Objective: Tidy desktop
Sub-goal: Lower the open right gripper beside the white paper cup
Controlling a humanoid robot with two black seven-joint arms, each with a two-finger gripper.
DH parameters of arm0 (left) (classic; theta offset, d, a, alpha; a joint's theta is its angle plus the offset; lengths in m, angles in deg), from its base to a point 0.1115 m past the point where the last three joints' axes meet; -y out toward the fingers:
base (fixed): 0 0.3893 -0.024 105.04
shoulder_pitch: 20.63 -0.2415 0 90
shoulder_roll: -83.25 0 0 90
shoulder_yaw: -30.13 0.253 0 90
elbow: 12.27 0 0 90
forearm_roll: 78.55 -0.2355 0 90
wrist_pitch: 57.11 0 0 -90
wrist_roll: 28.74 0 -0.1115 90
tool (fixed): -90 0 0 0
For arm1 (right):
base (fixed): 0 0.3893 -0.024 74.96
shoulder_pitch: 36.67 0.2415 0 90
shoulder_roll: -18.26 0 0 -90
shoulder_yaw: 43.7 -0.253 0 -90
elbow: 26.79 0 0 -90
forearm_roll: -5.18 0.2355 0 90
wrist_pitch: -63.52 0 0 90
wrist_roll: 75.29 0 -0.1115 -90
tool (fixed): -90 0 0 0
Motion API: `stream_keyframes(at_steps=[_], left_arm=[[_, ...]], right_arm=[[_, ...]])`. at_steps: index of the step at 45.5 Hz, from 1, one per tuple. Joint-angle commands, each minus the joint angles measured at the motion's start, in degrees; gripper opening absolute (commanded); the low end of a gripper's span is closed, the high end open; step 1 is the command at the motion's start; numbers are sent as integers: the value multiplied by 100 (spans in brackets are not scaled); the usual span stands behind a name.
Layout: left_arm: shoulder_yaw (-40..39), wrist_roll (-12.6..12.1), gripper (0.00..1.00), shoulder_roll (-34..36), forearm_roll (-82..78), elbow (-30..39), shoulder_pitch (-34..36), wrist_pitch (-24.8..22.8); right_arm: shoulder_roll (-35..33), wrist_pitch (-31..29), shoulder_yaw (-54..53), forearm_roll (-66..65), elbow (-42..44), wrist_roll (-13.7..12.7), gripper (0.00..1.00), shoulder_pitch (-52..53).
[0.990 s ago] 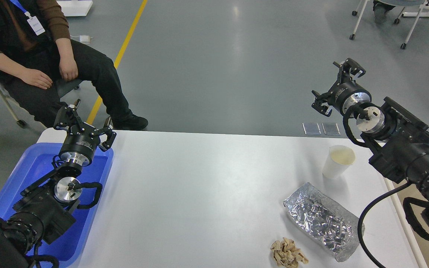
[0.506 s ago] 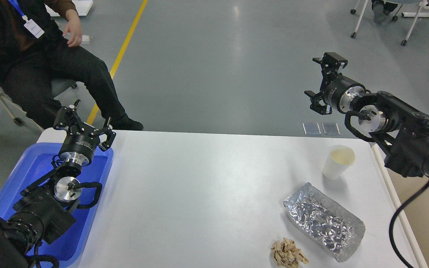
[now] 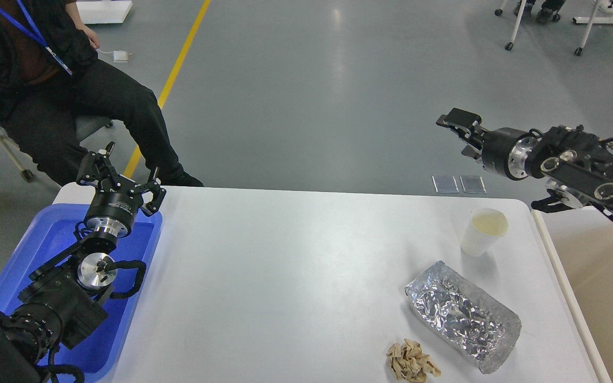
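Your large plain white tabletop [image 3: 296, 276] with rounded corners fills the lower middle of the view. That's the thing to tidy.

Left gripper [image 3: 120, 178]: fingers spread wide, holding nothing. It hangs over the far end of the blue plastic tray [image 3: 46, 239] that sits along the tabletop's left edge. Looks like a parked pose over the drop-off spot, my read.

Right gripper [image 3: 458, 125]: up in the air beyond the far right corner, pointing left and seen side-on. Can't tell how far its fingers are open; nothing visibly in them. It's well clear of every item, so no grasp has started on that side.

Clutter is all on the right half:
- white paper cup [image 3: 483, 231], upright, near the far right corner, empty, pale inside.
- crumpled silver foil wrapper [image 3: 463, 314], lying flat and diagonal towards the near right corner, just on the near side of the cup, not touching it.
- small wad of crumpled brown paper [image 3: 412, 363] at the near edge, just left of the foil.

Beige bin [image 3: 604, 287] sits right off the right edge, likely where the rubbish goes.

Judgement: task barely begun. The right arm is the natural one for all three items. I'd do foil or paper first, cup last.
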Motion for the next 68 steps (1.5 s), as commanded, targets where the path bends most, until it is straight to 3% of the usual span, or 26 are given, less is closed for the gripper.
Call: stream_keyframes(at_steps=[1, 9, 31, 60, 68], left_arm=[[-1, 0, 100, 0, 0, 0, 0, 10], [8, 0, 100, 0, 0, 0, 0, 1], [8, 0, 100, 0, 0, 0, 0, 10], [8, 0, 100, 0, 0, 0, 0, 10], [8, 0, 100, 0, 0, 0, 0, 10]], right_arm=[[-143, 294, 1276, -1258, 172, 607, 100, 219], [-151, 382, 1839, -1619, 357, 826, 100, 158], [244, 716, 1971, -2032, 1579, 826, 100, -642], [341, 1006, 2147, -2243, 1614, 835, 99, -1099], [323, 989, 2305, -2550, 1614, 985, 99, -1064]])
